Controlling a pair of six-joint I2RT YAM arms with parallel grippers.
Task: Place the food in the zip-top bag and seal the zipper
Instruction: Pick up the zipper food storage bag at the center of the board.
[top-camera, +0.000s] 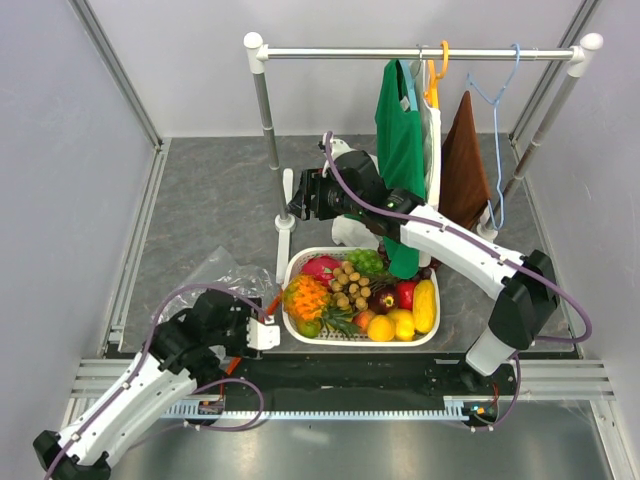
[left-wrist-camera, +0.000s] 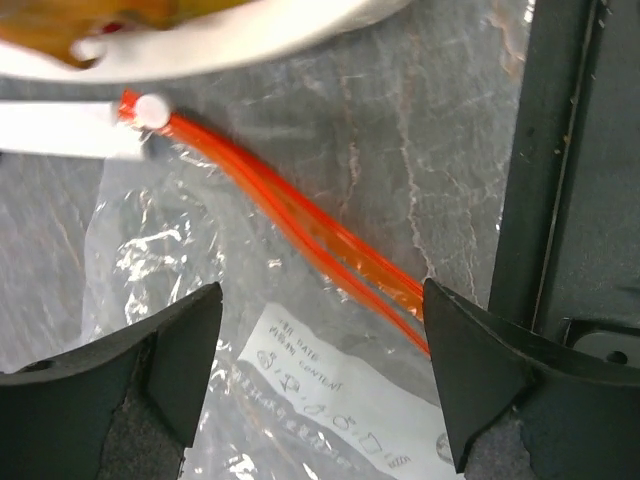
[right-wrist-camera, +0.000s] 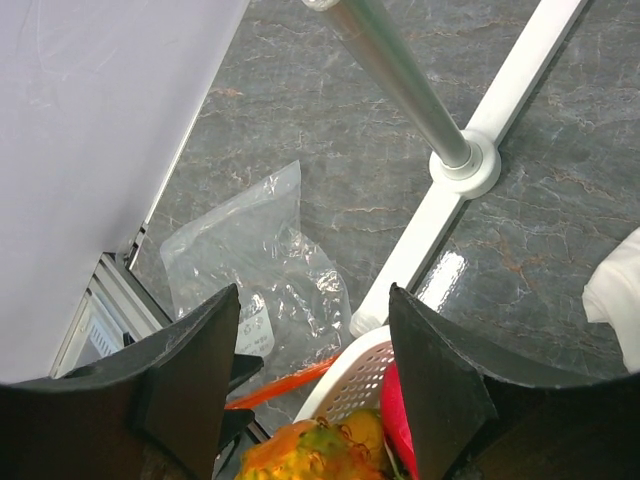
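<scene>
Beside the basket (left-wrist-camera: 260, 40), the zipper (left-wrist-camera: 300, 225) is framed by the wide-spread left gripper (left-wrist-camera: 322, 300); the zip-top bag (left-wrist-camera: 170, 250) must next be pinched open.

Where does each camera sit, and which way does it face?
Top external: above, behind the bases, looking down on the grey table and white slotted basket of toy fruit; both arms show.
Left wrist: facing down onto the clear plastic zip-top bag and its orange-red zipper strip; open left tool frames it.
Right wrist: raised, looking down at table, bag, basket rim; open right tool shows.
Shared: both wrist views show bag and zipper strip.
</scene>
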